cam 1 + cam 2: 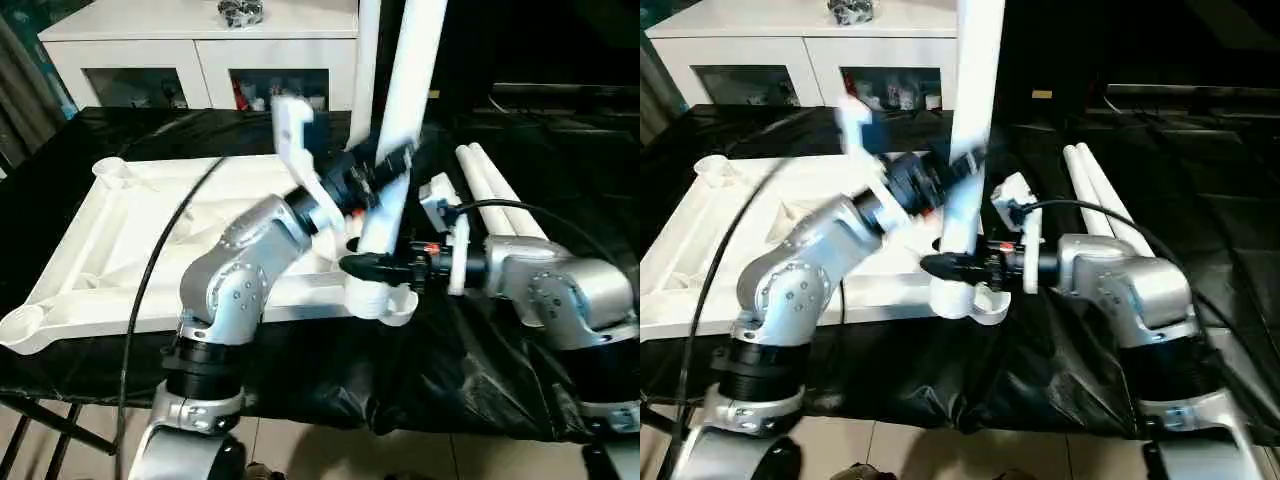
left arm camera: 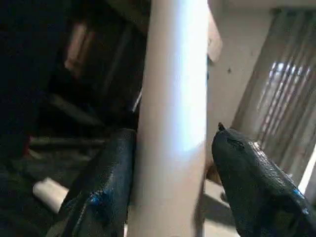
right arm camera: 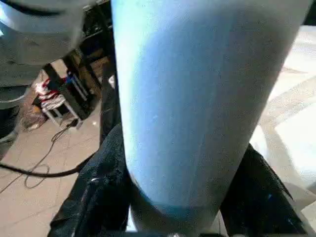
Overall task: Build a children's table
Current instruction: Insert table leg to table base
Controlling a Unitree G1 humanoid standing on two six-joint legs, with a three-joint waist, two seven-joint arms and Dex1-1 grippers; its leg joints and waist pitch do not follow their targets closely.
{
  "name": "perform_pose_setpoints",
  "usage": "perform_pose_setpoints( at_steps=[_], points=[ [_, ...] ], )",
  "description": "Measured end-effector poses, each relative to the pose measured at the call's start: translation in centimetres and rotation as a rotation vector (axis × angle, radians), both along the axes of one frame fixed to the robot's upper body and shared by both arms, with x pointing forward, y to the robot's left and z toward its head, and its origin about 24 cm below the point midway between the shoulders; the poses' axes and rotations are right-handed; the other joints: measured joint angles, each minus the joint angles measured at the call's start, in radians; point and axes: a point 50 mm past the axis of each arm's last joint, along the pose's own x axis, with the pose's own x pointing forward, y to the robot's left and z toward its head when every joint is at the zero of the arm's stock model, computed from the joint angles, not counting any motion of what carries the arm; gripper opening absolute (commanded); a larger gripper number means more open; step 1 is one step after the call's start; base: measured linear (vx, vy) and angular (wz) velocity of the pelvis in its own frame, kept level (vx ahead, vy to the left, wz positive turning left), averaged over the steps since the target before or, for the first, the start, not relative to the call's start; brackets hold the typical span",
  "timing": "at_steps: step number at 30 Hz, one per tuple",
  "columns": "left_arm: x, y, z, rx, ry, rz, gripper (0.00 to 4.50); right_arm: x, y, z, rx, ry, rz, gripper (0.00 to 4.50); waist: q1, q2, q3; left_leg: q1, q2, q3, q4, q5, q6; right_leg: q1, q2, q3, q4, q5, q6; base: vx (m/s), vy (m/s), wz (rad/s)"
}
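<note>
Left eye view: a white leg (image 1: 405,120) is held upright beside the tabletop's (image 1: 120,250) near corner socket (image 1: 385,300). The right gripper (image 1: 365,265) clamps it low down; the left gripper (image 2: 170,182) straddles it higher, one finger (image 2: 256,187) apart from it.

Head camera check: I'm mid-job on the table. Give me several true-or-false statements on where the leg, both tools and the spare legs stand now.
1. The upright leg is held beside the tabletop's near right corner socket. True.
2. The right tool holds the leg low down, just above the socket. True.
3. The left tool rests on the tabletop, away from the leg. False: it sits around the leg, higher up.
4. The spare legs lie on the white cabinet. False: they lie on the black cover, right of the tabletop.
</note>
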Motion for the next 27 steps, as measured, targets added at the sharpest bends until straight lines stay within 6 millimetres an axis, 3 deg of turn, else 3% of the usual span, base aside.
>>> perform_pose_setpoints(
  at_steps=[3, 8, 11, 13, 15, 19, 22, 27],
  points=[
    [0.2, 0.4, 0.8, -0.061, -0.025, 0.040, 2.86, 0.1, -0.1, 0.0, 0.018, -0.013, -0.037, 1.89, 0.000, 0.000, 0.000, 0.000, 0.000, 0.000, 0.000, 0.000, 0.000, 0.000, 0.000, 0.000, 0.000, 0.000, 0.000, 0.000, 0.000, 0.00],
    [1.3, 2.2, 4.0, -0.191, -0.077, 0.184, 2.86, 0.6, -0.7, -0.3, 0.053, -0.016, -0.143, 1.89, 0.000, 0.000, 0.000, 0.000, 0.000, 0.000, 0.000, 0.000, 0.000, 0.000, 0.000, 0.000, 0.000, 0.000, 0.000, 0.000, 0.000, 0.00],
    [1.9, 3.4, 3.7, -0.178, -0.071, 0.229, 2.86, 0.9, -1.5, -0.1, 0.052, -0.038, -0.218, 1.89, -0.003, 0.000, 0.000, 0.001, 0.000, 0.000, 0.000, 0.000, 0.000, 0.001, 0.000, 0.000, 0.000, 0.000, 0.001, 0.000, 0.000, 0.00],
    [2.3, 4.2, 2.5, -0.055, -0.094, 0.262, 2.86, 1.3, -2.0, -0.1, 0.014, -0.076, -0.288, 1.89, -0.003, 0.000, 0.000, 0.001, 0.000, 0.000, 0.000, 0.000, 0.000, 0.000, 0.000, 0.000, 0.000, 0.001, 0.001, 0.000, 0.000, 0.00],
    [2.5, 4.6, 0.4, 0.186, -0.142, 0.268, 2.86, 1.4, -2.7, -0.6, -0.053, -0.114, -0.363, 1.89, -0.001, 0.001, -0.001, 0.001, 0.000, -0.001, 0.000, 0.000, 0.000, 0.001, 0.000, -0.001, 0.000, -0.002, 0.005, 0.000, 0.000, 0.00],
    [2.1, 5.1, -6.6, 0.594, -0.102, 0.161, 2.86, 0.9, -3.6, -2.4, -0.162, -0.118, -0.472, 1.89, -0.002, 0.002, 0.000, -0.001, 0.000, -0.001, 0.000, 0.000, 0.000, 0.000, 0.000, 0.000, -0.001, -0.001, 0.004, 0.000, 0.000, 0.00],
    [1.3, 4.6, -9.4, 0.655, -0.043, 0.028, 2.86, 0.7, -3.2, -2.8, -0.176, -0.129, -0.512, 1.89, -0.003, 0.002, 0.000, -0.001, 0.000, -0.001, 0.000, 0.000, 0.000, -0.001, 0.000, 0.001, -0.001, 0.001, 0.002, 0.000, 0.000, 0.00],
    [0.5, 4.9, -10.8, 0.738, -0.059, -0.129, 2.86, 0.5, -3.1, -3.3, -0.199, -0.151, -0.569, 1.89, -0.006, 0.006, -0.002, 0.003, 0.000, 0.000, -0.001, 0.000, -0.001, 0.001, 0.000, 0.001, 0.000, 0.001, 0.002, 0.000, 0.000, 0.00]
  ],
)
